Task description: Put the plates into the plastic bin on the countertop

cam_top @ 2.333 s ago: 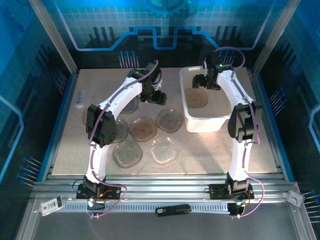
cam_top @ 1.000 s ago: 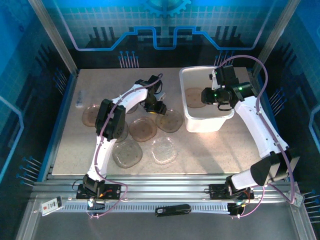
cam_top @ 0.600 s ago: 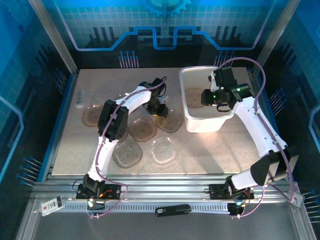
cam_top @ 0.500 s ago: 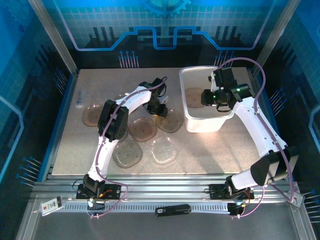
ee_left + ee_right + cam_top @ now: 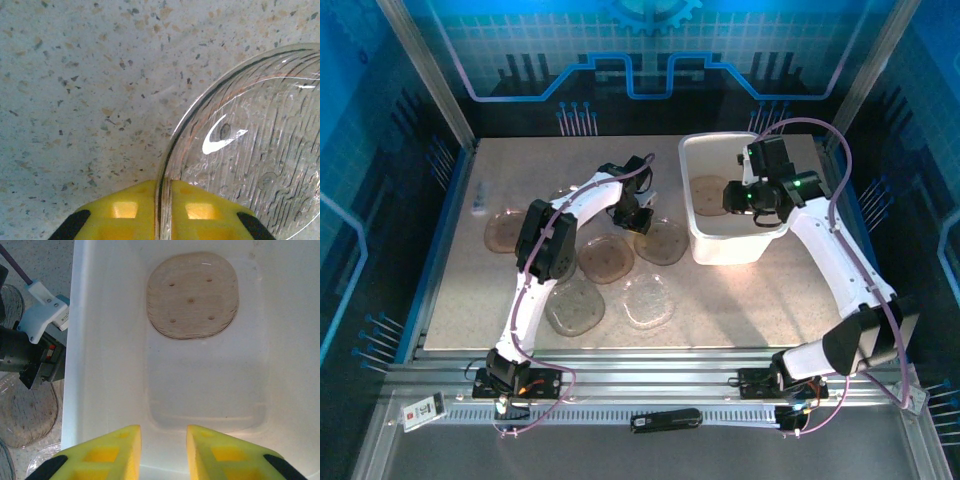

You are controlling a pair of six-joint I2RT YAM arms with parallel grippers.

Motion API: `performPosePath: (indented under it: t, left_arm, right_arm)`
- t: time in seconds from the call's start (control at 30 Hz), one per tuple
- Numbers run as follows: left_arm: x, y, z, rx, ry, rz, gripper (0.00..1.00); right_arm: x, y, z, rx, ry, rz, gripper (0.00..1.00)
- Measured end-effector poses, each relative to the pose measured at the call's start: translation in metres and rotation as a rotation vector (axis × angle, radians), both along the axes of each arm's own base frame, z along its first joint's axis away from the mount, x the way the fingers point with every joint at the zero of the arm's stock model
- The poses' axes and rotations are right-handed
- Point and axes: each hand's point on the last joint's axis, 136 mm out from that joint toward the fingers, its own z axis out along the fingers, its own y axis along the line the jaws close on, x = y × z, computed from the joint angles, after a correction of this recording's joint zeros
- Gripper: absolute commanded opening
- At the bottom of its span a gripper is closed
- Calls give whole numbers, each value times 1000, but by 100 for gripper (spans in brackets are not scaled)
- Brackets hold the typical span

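L gripper (image 5: 162,190) is pinching the rim of a clear plate (image 5: 250,150) lying on the countertop (image 5: 75,100), jaws nearly closed on it. R gripper (image 5: 162,432) is hovering over the plastic bin (image 5: 107,365), jaws apart w/ nothing between them. One brown plate (image 5: 192,295) is lying flat on the bin floor.

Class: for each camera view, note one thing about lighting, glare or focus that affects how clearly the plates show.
Left wrist: a white glare streak sits on the clear plate, and the yellow fingers of the left gripper look soft. Right wrist: even light, the brown plate in the plastic bin is sharp. Top external: blue-tinted surround, soft arm shadows across the countertop.
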Motion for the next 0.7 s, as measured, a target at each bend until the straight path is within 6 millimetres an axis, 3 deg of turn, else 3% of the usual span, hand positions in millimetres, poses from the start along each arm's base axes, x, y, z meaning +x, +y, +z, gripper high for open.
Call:
performPosePath:
  t: [0.17, 0.57, 0.7]
  left_arm:
    - [0, 3, 8, 11, -26, 3, 6]
    - [4, 37, 67, 63, -194, 62, 2]
    - [0, 56, 89, 77, -252, 97, 1]
  right_arm:
    - [-2, -1, 7, 6, -23, 0, 31]
    - [-4, 0, 11, -3, -34, 2, 29]
    - [-3, 21, 32, -32, -88, 85, 29]
